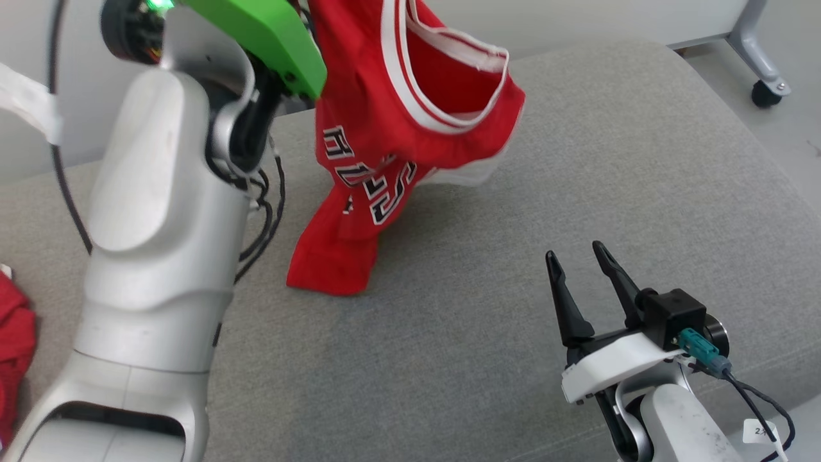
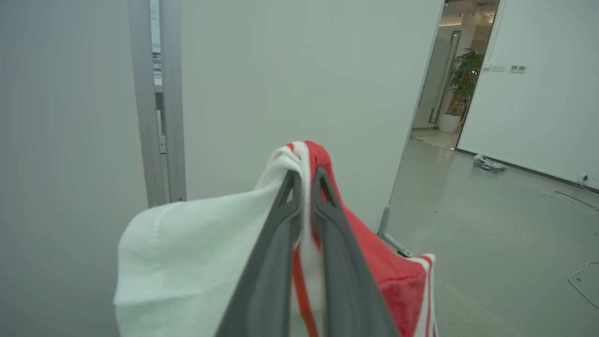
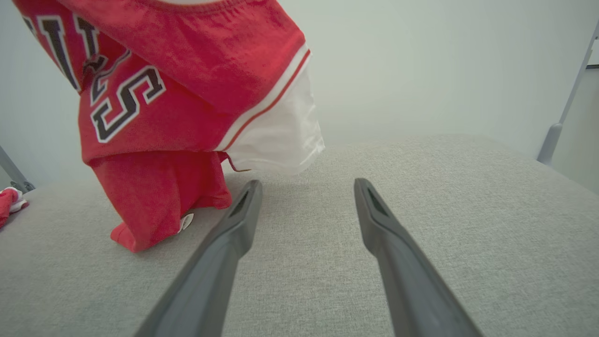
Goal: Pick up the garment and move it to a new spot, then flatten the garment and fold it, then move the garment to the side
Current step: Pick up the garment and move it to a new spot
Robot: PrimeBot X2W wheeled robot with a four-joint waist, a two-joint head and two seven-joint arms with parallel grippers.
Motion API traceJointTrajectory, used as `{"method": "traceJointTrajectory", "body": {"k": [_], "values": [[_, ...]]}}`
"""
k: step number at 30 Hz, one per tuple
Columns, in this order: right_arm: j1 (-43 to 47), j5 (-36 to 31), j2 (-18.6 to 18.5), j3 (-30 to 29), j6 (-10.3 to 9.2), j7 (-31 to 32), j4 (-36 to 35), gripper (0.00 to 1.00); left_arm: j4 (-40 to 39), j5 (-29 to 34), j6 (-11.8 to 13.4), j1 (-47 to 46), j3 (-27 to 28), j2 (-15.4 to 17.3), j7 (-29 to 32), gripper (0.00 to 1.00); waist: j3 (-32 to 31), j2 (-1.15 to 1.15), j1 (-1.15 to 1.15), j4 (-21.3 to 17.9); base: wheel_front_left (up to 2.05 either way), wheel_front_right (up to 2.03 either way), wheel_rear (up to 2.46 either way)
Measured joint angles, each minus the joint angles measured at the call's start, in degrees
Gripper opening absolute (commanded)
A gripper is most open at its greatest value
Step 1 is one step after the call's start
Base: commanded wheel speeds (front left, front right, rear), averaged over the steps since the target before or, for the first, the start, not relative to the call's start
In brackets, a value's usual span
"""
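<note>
- Grey fabric-covered tabletop: coarse woven texture, matte, rounded corners. Pale wall behind it; a metal partition foot on a black caster stands on the smooth floor at the far right.
- Red basketball jersey: soft knit, white-and-red striped trim at the openings, and black block letters edged in white across the front. The lettering is creased and folded, so it can't be read whole.
- A thin white panel hangs from the jersey's striped edge. It may be a lining or the inside face; the view doesn't settle it.
- Left gripper: jaws pinched narrow on a bunched fold of jersey trim. White cloth spills to one side of the dark tapered fingers and red cloth to the other.
- Left arm: smooth silver shell with a bright green housing at the wrist, raised high at the upper left of the head view.
- The jersey dangles from that grip in a long twisted drape, and only its lowest red corner rests on the tabletop.
- Right gripper: jaws spread wide with nothing between them, low over the tabletop at the lower right of the head view.
- The jersey hangs ahead of the right gripper and off to its left, apart from it. In the right wrist view the white panel is just above and left of the near fingertip.
- Second red garment: crumpled at the tabletop's left edge, well apart from the jersey.
</note>
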Motion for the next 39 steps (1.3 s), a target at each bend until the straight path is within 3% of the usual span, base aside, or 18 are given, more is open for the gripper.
{"method": "traceJointTrajectory", "body": {"k": [6,7,8,9,18,22,25,30,39], "values": [[-0.4,0.7,0.0,-0.3,0.0,-0.4,-0.2,1.0,6.9,0.9,-0.4,9.2,-6.3,-0.1,-2.0,0.0,3.0,0.0,0.0,-1.6,0.0,0.0,0.0],[-0.5,1.0,0.0,-0.3,0.0,-0.4,-0.2,1.0,8.2,1.0,-0.5,11.0,-7.5,-0.1,-2.8,0.14,3.5,0.0,0.0,-1.6,0.0,0.0,0.0],[-0.7,1.0,0.0,-0.3,0.0,-0.4,-0.2,1.0,9.2,1.0,-0.5,12.4,-8.2,-0.1,-3.6,0.88,3.9,0.0,0.0,-1.6,0.0,0.0,0.0],[-0.9,1.1,0.0,-0.3,0.0,-0.4,-0.3,1.0,10.3,1.0,-0.6,13.8,-9.3,-0.1,-4.6,1.0,4.3,0.0,0.0,-1.5,0.0,0.0,0.0],[-1.3,1.4,0.0,-0.6,0.0,-0.7,0.5,1.0,12.8,-2.0,-1.1,21.7,-10.4,0.3,-15.5,1.0,4.8,0.0,0.0,1.9,0.0,0.0,0.0],[-0.6,1.5,0.0,-1.0,0.0,-0.7,0.9,1.0,9.4,-3.6,-1.2,25.6,-8.9,3.4,-21.9,1.0,3.9,0.0,0.0,3.9,0.0,0.0,0.0],[0.1,1.4,0.0,-1.9,0.0,-0.7,1.2,1.0,5.6,-3.6,-0.9,29.4,-6.0,6.2,-24.6,1.0,3.0,0.0,0.0,5.6,0.0,0.0,0.0],[1.1,1.0,0.0,-3.4,0.0,-0.8,1.2,1.0,-4.8,-0.4,1.6,37.7,0.6,9.1,-25.4,1.0,1.4,0.0,0.0,8.1,0.0,0.0,0.0],[2.3,-1.3,0.0,-8.5,0.0,-0.8,1.3,1.0,-14.6,4.5,2.5,52.0,11.7,6.1,-25.5,1.0,-1.6,0.0,0.0,11.9,0.0,0.0,0.0]]}}
